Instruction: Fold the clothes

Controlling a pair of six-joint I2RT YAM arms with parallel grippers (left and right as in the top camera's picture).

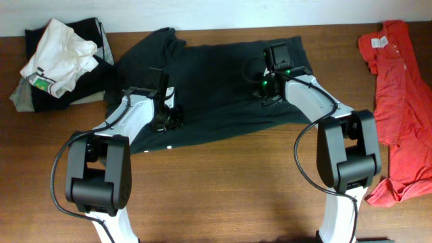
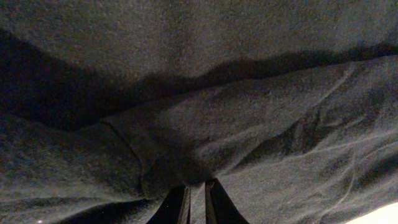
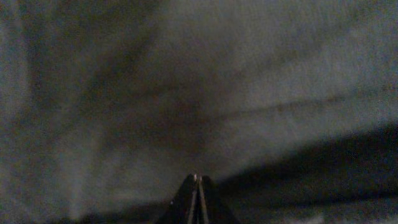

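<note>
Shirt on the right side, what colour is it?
The shirt is plain red-orange, best seen overhead.

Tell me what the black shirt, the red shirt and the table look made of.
The black shirt looks like soft matte knit, maybe cotton jersey: it creases and shows fine fuzzy texture close up. The red shirt: similar matte cloth, rumpled. The table: wood or wood-look laminate, streaky brown grain.

The black T-shirt (image 1: pixel 216 88) shows no print and reads charcoal grey up close. The second T-shirt (image 1: pixel 398 101) is solid red-orange with a pale neck label (image 1: pixel 379 42). The heap of clothes (image 1: pixel 61 54) is white over black and grey, with a green tag (image 1: pixel 44 83). The tabletop (image 1: pixel 223 182) is brown wood grain. The left end effector (image 2: pixel 196 202) and right end effector (image 3: pixel 196 198) are black.
</note>
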